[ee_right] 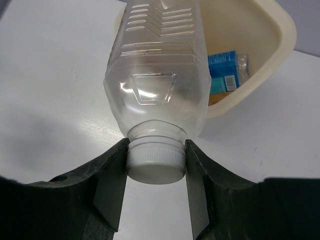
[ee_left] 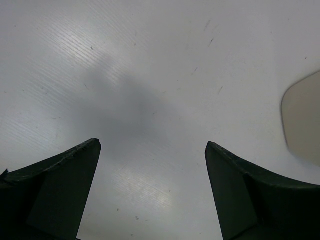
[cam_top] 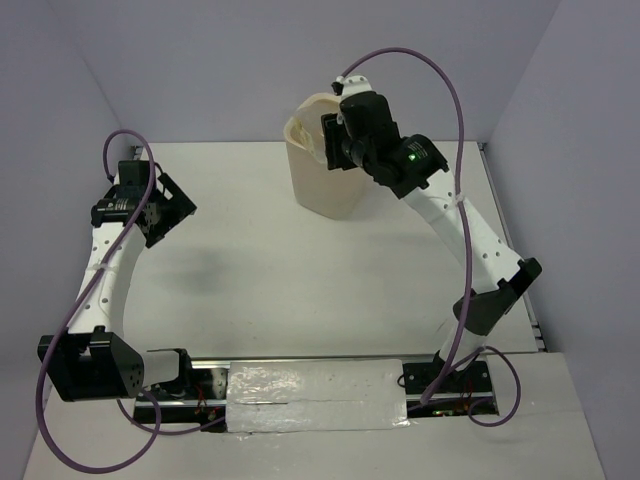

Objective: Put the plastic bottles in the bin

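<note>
The right arm reaches far forward and bends left at the wrist. The right gripper hangs beside the bin, clamped on the white cap of a clear bottle whose body points toward the bin's mouth, where a small blue box lies inside. The left arm bows outward, and the left gripper is spread wide above the table, well apart from the bin.

- Flat white ribbed-plastic table, with a few faint dark specks.
- Crinkled shiny silver foil sheet, lying at the middle of the table's near edge.
</note>
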